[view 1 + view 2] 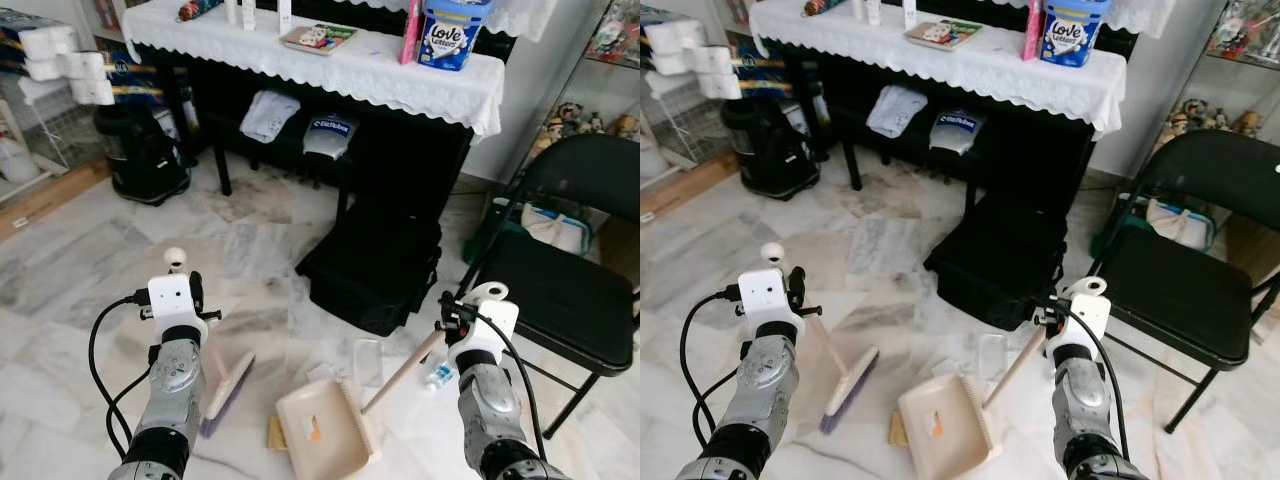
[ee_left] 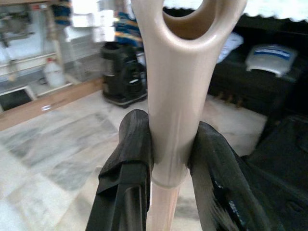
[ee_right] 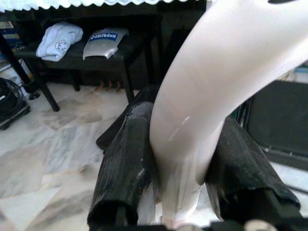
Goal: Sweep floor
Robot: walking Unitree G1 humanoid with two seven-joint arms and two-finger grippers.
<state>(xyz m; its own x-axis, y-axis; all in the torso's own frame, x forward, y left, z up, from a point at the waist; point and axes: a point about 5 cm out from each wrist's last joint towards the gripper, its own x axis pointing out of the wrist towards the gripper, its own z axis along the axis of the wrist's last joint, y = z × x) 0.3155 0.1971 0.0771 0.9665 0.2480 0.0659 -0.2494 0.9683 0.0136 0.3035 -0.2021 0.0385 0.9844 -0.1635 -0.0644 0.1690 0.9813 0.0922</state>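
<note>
Spreading across the room is a grey-veined marble floor, with a lace-covered table behind, a black folding chair to the right and a black bag lying between. The left tool is clenching the broom, whose handle is slanting up toward the robot's left over its bristle head on the floor. The right tool is gripping the dustpan by its long handle, which is rising rightward from the pan lying flat just beside the broom head.

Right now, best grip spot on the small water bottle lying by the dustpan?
The water bottle lies flat on the floor by the right claw, which is shut on the dustpan handle. Come from above, across its round middle; its ends are too small to judge.
</note>
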